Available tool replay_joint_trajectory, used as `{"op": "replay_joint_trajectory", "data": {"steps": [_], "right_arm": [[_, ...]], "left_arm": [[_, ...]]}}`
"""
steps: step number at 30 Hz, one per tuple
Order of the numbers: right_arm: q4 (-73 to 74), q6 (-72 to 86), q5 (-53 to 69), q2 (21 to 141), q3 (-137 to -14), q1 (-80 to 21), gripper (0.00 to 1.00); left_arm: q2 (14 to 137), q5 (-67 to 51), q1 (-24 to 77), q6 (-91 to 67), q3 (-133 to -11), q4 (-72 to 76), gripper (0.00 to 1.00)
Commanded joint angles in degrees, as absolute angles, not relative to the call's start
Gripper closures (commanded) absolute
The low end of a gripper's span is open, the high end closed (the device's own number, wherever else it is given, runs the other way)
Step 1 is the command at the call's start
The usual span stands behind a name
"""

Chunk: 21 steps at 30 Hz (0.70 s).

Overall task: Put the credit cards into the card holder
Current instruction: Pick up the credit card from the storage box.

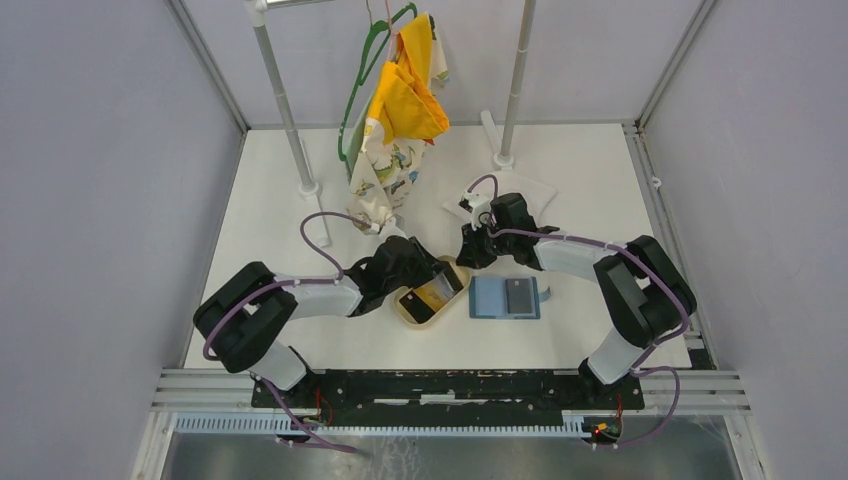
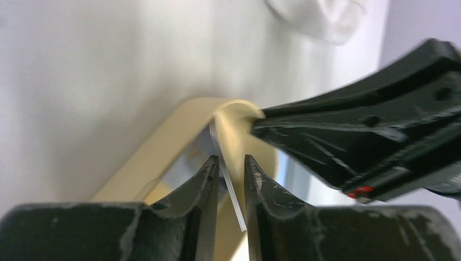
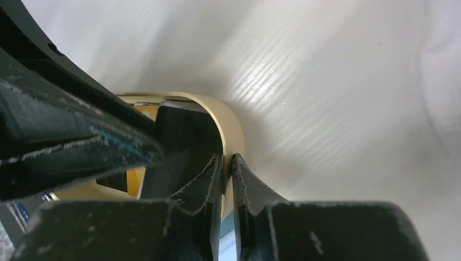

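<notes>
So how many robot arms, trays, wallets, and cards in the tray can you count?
Robot arms: 2
Tan tray: 1
Blue wallet: 1
Cards in the tray: 3
Total: 7

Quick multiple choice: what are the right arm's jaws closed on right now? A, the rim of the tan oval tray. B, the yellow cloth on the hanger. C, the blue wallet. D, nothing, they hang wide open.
A: in the right wrist view the right arm's jaws pinch the wall of the tan tray between them, and from above that arm sits at the tray's far end, apart from the blue wallet.
</notes>
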State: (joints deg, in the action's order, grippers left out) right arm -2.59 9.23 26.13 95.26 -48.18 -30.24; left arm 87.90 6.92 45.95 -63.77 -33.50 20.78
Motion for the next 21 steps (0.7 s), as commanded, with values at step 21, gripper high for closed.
{"op": "replay_joint_trajectory", "data": {"steps": [21], "right_arm": [[-1.85, 9.18, 30.89, 96.78, -49.0, -31.74, 0.85]], "left_arm": [[90.88, 4.13, 45.87, -70.36, -33.76, 26.05, 0.38]]}}
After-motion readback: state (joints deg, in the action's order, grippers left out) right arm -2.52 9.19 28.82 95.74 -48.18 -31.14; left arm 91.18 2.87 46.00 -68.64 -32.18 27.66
